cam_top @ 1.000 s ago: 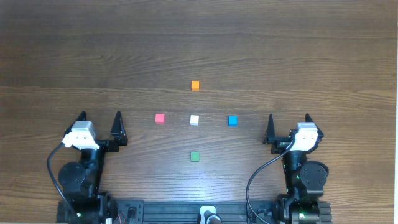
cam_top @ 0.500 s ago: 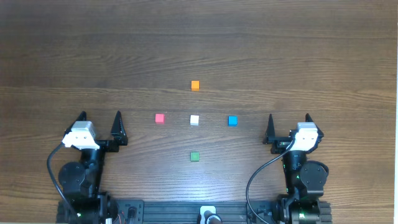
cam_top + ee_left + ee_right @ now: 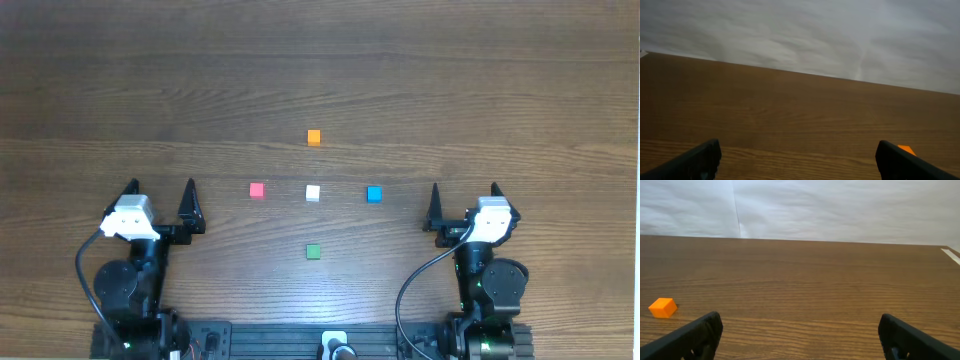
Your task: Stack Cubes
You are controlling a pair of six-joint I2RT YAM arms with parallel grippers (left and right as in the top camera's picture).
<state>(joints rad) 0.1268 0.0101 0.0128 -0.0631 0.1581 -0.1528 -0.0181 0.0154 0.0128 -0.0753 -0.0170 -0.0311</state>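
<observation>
Looking down on a wooden table (image 3: 320, 60) with five small cubes laid out in a loose cross. Dead centre, the white cube (image 3: 313, 193). Flanking it in one row, well apart on either side: the pink cube (image 3: 257, 190) toward the left arm, the blue cube (image 3: 374, 194) toward the right arm. Farther out from the bases, in line with the white one, the orange cube (image 3: 314, 137). Nearest the bases, on that same line, the green cube (image 3: 313, 252). All flat on the wood, apart from one another, not one stacked (so no tower to speak of yet).

Over to the left gripper (image 3: 160, 188): parked well above the table, close to its own base, out beyond the pink cube, spread wide and grasping nothing. Through its wrist camera, two dark fingertips (image 3: 702, 159) with bare wood between, a sliver of the orange cube (image 3: 906, 149) peeking out beside one of them, and a pale backdrop (image 3: 800, 35) past the table's far end.

Across to the right gripper (image 3: 464, 190): mirrored on the other side, out past the blue cube, likewise released and wide, nothing in its grip. From its wrist, the orange cube (image 3: 662, 307) alone on the wood, plus a short white strip (image 3: 951, 255) near the table's far corner.
</observation>
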